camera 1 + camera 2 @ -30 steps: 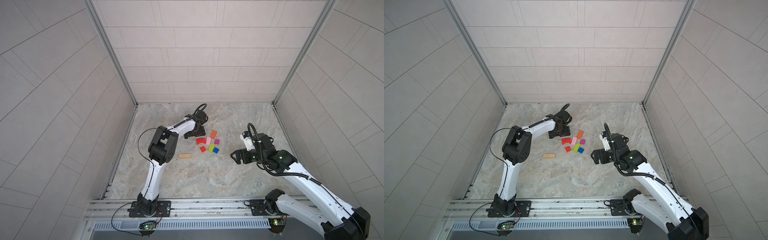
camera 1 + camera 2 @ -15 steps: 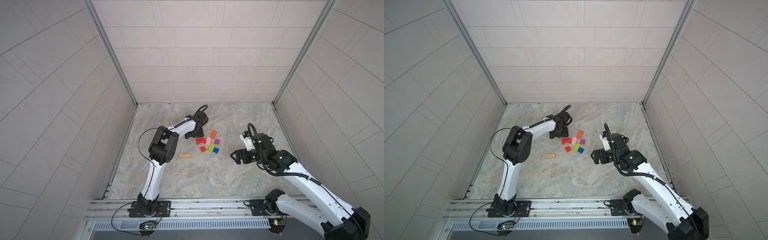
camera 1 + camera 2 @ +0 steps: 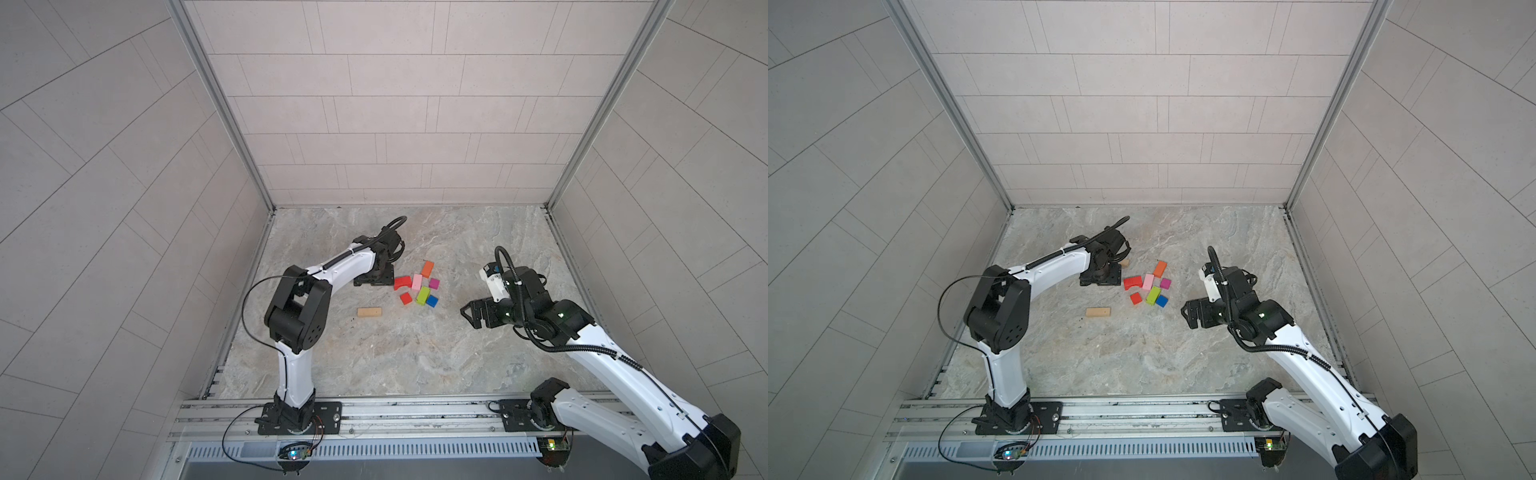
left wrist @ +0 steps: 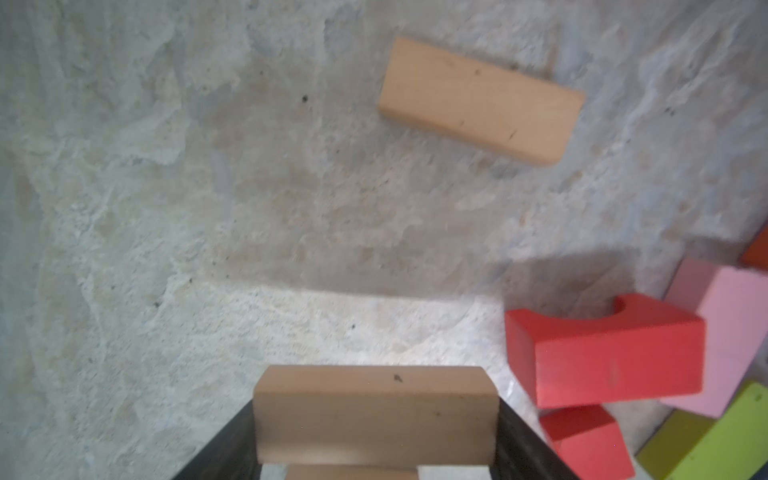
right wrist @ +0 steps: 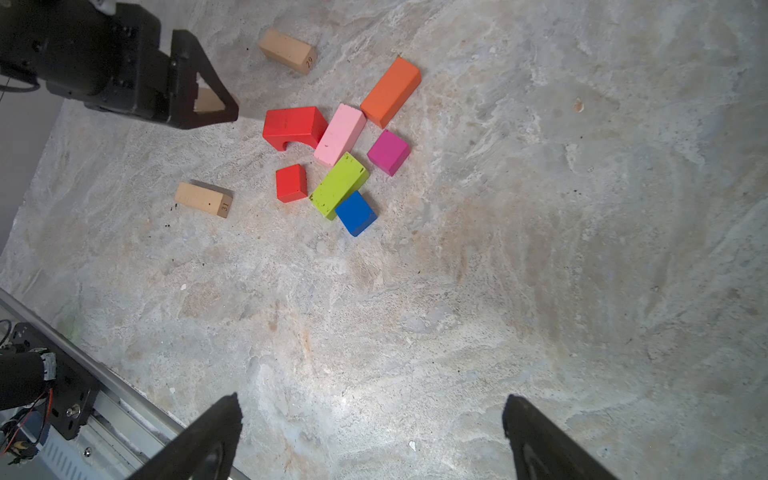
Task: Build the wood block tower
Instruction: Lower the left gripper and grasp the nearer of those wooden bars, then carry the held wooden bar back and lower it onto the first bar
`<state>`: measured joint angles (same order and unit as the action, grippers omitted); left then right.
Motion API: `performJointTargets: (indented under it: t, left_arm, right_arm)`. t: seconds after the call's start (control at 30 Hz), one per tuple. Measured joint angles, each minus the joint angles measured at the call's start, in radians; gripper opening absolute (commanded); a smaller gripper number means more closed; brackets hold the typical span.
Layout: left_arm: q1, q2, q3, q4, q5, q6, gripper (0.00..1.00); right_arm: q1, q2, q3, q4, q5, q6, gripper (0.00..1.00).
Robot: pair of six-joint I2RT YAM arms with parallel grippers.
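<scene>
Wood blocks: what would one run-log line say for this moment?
left gripper: shut on tan bar | right gripper: open, empty | coloured blocks: loose cluster on table | stacking: not started

The table (image 5: 540, 270) is grey stone with a marbled pattern, veined in beige and rust and dotted with small dark specks. On it are a red arch (image 5: 293, 124), a red cube (image 5: 291, 183), a pale pink oblong (image 5: 338, 135), an orange oblong (image 5: 390, 91), a magenta cube (image 5: 388, 151), a lime oblong (image 5: 338, 185) with dark scuffs at its edges and a deep blue cube (image 5: 355, 212). The tan bar marked 31 (image 5: 203, 199) and the tan bar marked 29 (image 5: 286, 50) are plain pale wood with dark printed numbers on one end face, the third tan bar (image 4: 374, 415) has a few dark flecks, the left arm (image 3: 345, 266) and right arm (image 3: 623, 374) are white with black joints, and the walls (image 3: 395, 104) are pale grey tile.
</scene>
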<state>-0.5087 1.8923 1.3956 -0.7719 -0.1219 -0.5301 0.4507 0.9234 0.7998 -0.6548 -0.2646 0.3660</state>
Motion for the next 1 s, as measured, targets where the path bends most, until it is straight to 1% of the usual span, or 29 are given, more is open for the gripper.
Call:
performJointTargets:
  t: [0.2, 0.3, 0.67, 1.0]
  left_arm:
    - [0.003, -0.080, -0.164, 0.053, 0.025, -0.008, 0.75]
    - [0.003, -0.103, -0.221, 0.082, 0.027, -0.013, 0.75]
    - [0.003, -0.116, -0.280, 0.187, 0.055, -0.019, 0.77]
    - [0.000, -0.118, -0.342, 0.231, 0.073, -0.020, 0.78]
  right_arm:
    - [0.000, 0.005, 0.010, 0.003, -0.006, 0.000, 0.99]
    - [0.000, 0.011, 0.011, 0.007, -0.013, 0.001, 0.99]
    - [0.000, 0.013, 0.011, 0.007, -0.021, 0.005, 0.99]
    - [0.000, 0.013, 0.011, 0.007, -0.022, 0.005, 0.99]
